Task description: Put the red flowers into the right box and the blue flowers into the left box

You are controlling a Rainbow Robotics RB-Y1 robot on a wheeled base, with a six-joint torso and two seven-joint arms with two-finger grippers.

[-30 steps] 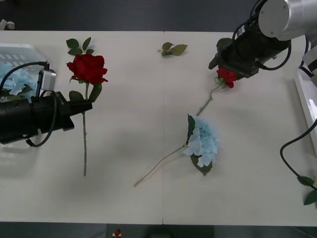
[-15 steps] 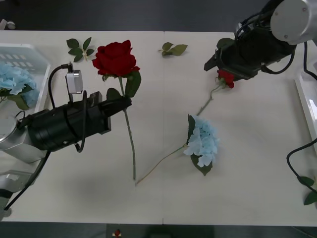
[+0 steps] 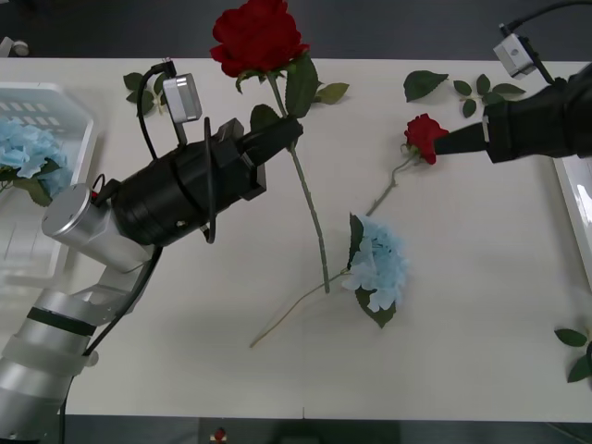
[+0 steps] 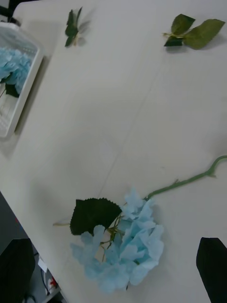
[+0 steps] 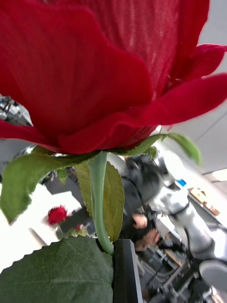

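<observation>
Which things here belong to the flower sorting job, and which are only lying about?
Belong to the job:
- red rose held in the left hand
- red rose on the table, by the right hand
- blue hydrangea on the table
- blue hydrangea in the left box
- left box
- right box

Lying about:
- loose leaf sprigs

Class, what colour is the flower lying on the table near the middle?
Pale blue; the blue flower shows best in the right wrist view.
</observation>
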